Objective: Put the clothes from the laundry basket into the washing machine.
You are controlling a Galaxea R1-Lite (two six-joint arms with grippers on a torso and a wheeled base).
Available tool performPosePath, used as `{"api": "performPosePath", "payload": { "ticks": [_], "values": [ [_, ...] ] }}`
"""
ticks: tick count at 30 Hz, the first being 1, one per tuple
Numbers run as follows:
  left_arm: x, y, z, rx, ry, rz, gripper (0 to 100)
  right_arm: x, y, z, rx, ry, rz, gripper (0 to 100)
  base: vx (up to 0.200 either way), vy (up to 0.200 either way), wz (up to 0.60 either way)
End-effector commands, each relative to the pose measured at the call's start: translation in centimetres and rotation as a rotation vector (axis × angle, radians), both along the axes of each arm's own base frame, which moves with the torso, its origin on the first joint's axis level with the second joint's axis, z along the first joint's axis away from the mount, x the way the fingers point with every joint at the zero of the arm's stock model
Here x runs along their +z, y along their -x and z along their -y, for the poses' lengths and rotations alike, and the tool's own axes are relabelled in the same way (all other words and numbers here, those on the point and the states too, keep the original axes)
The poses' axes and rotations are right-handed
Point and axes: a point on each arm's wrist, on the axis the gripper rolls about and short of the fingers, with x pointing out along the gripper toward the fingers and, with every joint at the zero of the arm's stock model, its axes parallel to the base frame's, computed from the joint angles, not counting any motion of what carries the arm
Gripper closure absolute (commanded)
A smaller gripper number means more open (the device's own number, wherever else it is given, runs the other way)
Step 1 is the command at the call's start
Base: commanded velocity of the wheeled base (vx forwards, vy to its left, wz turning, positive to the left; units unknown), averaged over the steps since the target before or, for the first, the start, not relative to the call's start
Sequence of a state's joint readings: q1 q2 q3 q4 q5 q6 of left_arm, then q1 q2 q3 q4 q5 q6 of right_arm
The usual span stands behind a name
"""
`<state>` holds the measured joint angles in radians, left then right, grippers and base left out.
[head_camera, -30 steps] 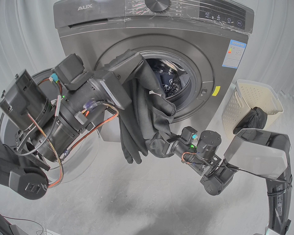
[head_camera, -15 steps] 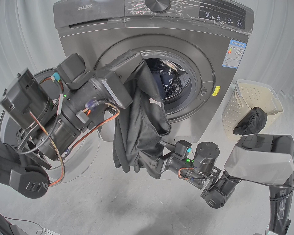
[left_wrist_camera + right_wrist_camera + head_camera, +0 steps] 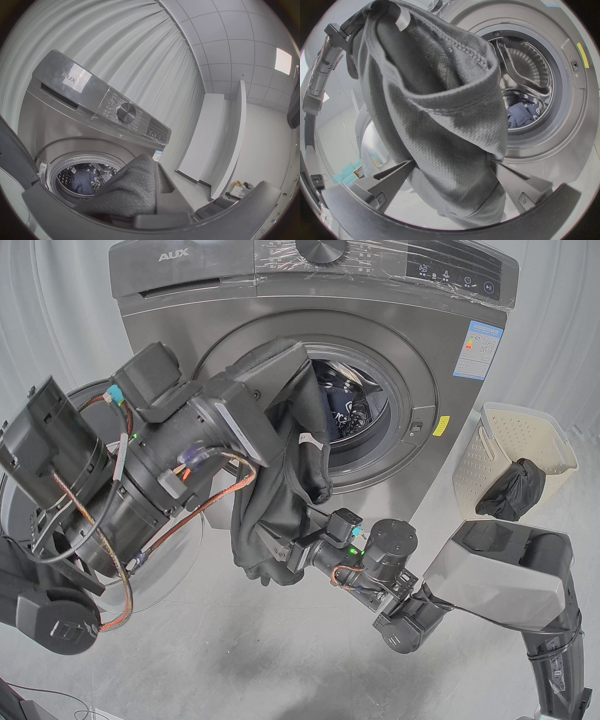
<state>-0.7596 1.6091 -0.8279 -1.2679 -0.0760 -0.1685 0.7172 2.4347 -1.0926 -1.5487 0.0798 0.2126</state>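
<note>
Over the last second the right gripper [image 3: 289,550] was brought across toward the robot's left, beneath the hanging dark garment [image 3: 294,459], and its loose lower folds were gathered into a shorter bundle. The left gripper [image 3: 284,365] was edged nearer the upper left rim of the drum opening [image 3: 359,409]. From this it was judged that the garment was being readied for feeding into the washing machine [image 3: 375,321]. It hung in front of the opening's left rim and, as far as could be told, was not yet lodged inside, where blue clothes [image 3: 522,114] already lay.

The left gripper was clamped on the garment's top edge, with cloth draped over one finger. The right gripper's jaws stood wide apart, with the garment's lower bulk between them but not yet pinched. Another dark piece [image 3: 512,490] was left over the front rim of the laundry basket [image 3: 531,427], so more work remained.
</note>
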Motion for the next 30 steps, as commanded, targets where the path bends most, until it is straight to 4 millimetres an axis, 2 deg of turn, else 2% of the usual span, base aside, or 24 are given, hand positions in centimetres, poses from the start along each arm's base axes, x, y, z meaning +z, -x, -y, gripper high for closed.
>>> {"api": "performPosePath", "payload": {
  "ticks": [1,3,4,11,12,18,22,25,30],
  "values": [
    [0.3,0.5,0.1,-0.014,0.007,0.008,100,-1.2,-2.4,-0.8,-0.024,-0.031,0.037,0,0.000,0.000,0.00],
    [0.3,0.5,0.1,-0.017,0.007,0.005,100,-1.2,-2.5,-0.9,-0.026,-0.033,0.041,0,0.000,0.000,0.00],
    [0.2,0.5,0.1,-0.016,0.004,0.004,100,-1.2,-2.5,-0.9,-0.025,-0.035,0.041,100,0.000,0.000,0.00],
    [0.0,0.2,-0.1,-0.003,0.002,-0.001,100,-0.2,-2.4,-0.6,-0.029,-0.051,0.050,100,0.000,0.000,0.00],
    [0.0,0.2,-0.2,-0.001,0.002,-0.003,100,0.8,-2.2,-0.1,-0.036,-0.058,0.058,100,0.000,0.000,0.00],
    [-0.6,-0.9,-1.6,0.102,0.021,-0.047,100,3.5,-0.6,3.7,-0.099,-0.038,0.031,100,0.000,0.000,0.00],
    [-2.4,-1.6,-2.9,0.169,-0.009,-0.107,100,5.9,0.8,6.4,-0.131,-0.040,0.031,100,0.000,0.000,0.00],
    [-4.2,-1.2,-3.6,0.180,-0.048,-0.160,100,7.2,1.8,8.3,-0.157,-0.041,0.034,100,0.000,0.000,0.00],
    [-7.4,-0.6,-4.2,0.188,-0.130,-0.255,100,8.4,3.4,10.0,-0.171,-0.038,0.033,100,0.000,0.000,0.00]
  ]
}}
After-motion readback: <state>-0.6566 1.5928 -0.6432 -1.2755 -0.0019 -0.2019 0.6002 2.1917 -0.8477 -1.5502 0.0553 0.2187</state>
